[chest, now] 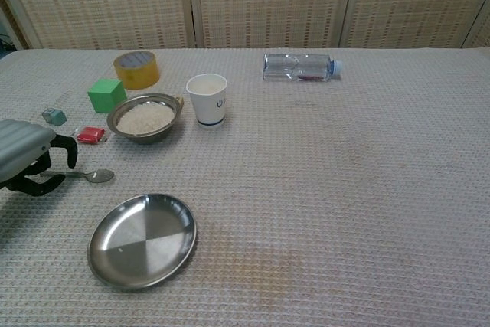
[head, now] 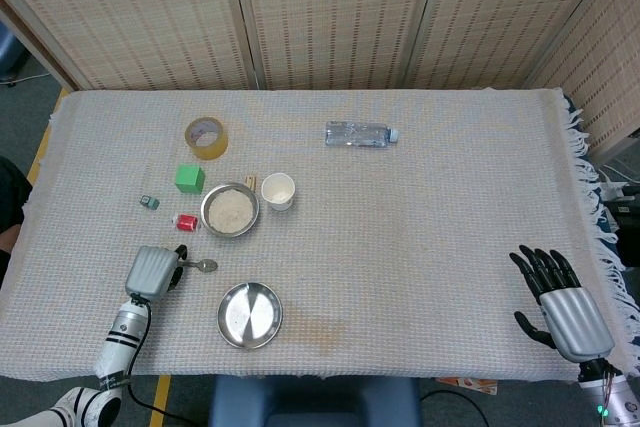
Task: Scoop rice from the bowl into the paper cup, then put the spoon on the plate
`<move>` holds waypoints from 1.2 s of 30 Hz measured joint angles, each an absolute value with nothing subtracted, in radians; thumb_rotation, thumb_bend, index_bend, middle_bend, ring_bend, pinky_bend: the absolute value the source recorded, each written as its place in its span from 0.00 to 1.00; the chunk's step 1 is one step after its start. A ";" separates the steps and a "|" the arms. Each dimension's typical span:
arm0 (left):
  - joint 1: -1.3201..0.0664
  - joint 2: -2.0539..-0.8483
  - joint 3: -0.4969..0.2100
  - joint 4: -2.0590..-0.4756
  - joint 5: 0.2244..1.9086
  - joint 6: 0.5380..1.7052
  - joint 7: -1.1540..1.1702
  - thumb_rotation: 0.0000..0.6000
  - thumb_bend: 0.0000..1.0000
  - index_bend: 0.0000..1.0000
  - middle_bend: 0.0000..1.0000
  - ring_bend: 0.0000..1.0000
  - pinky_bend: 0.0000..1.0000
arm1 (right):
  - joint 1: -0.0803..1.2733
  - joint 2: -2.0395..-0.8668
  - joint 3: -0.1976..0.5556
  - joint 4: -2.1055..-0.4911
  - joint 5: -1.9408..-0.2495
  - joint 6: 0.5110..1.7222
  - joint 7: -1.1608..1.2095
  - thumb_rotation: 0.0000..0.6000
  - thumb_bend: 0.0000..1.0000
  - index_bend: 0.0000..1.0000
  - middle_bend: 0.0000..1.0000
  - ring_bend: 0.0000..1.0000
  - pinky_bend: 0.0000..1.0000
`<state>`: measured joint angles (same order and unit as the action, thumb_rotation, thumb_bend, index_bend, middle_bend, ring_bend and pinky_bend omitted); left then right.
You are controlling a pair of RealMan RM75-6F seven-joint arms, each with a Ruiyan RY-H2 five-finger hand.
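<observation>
The left hand [head: 153,272] sits low over the near-left part of the table [head: 430,207], directly over the handle end of the spoon [chest: 89,176]. In the chest view its dark fingers [chest: 46,183] curl down and around the handle, one above and one below it, but whether they actually grip the handle or only surround it cannot be told. The spoon lies flat on the cloth with its small bowl pointing toward the table's middle, free of the hand.

Just behind the spoon stands the bowl [head: 230,211] of white rice, and touching or just beside its right rim is the paper cup [head: 278,190], upright and open. The plate [head: 249,314], a shiny round metal dish, lies near the front edge, just right of the hand and apart from the spoon.

The right hand [head: 562,298] is well apart from all this at the near-right edge of the table, palm down, its fingers spread wide and holding nothing.

Left of the bowl are a small red object [head: 186,221], a green cube [head: 189,178] and a tiny grey-green piece [head: 149,202]. A roll of tape [head: 205,136] lies further back, and a clear water bottle [head: 360,133] rests on its side toward the table's far middle
</observation>
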<state>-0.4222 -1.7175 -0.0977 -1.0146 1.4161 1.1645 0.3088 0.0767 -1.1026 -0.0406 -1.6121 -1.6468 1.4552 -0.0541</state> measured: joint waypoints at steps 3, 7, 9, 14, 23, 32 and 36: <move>-0.425 -1.714 -0.096 -1.024 1.403 1.150 0.323 1.00 0.41 0.44 1.00 1.00 1.00 | 0.077 -1.102 -0.041 -1.613 -1.646 1.453 -0.056 1.00 0.21 0.00 0.00 0.00 0.00; -0.428 -1.712 -0.096 -1.025 1.386 1.137 0.340 1.00 0.41 0.43 1.00 1.00 1.00 | 0.078 -1.103 -0.042 -1.614 -1.645 1.449 -0.059 1.00 0.21 0.00 0.00 0.00 0.00; -0.431 -1.713 -0.099 -1.023 1.380 1.135 0.342 1.00 0.41 0.44 1.00 1.00 1.00 | 0.078 -1.103 -0.042 -1.615 -1.644 1.448 -0.059 1.00 0.21 0.00 0.00 0.00 0.00; -0.433 -1.715 -0.101 -1.013 1.376 1.142 0.340 1.00 0.41 0.47 1.00 1.00 1.00 | 0.079 -1.102 -0.042 -1.616 -1.640 1.444 -0.061 1.00 0.21 0.00 0.00 0.00 0.00; -0.438 -1.723 -0.101 -0.994 1.366 1.139 0.336 1.00 0.41 0.48 1.00 1.00 1.00 | 0.079 -1.101 -0.043 -1.620 -1.637 1.441 -0.064 1.00 0.21 0.00 0.00 0.00 0.00; -0.442 -1.722 -0.100 -0.990 1.355 1.130 0.340 1.00 0.41 0.52 1.00 1.00 1.00 | 0.080 -1.102 -0.042 -1.622 -1.632 1.435 -0.068 1.00 0.21 0.00 0.00 0.00 0.00; -0.444 -1.724 -0.101 -0.986 1.351 1.128 0.338 1.00 0.41 0.55 1.00 1.00 1.00 | 0.080 -1.102 -0.042 -1.622 -1.631 1.435 -0.068 1.00 0.21 0.00 0.00 0.00 0.00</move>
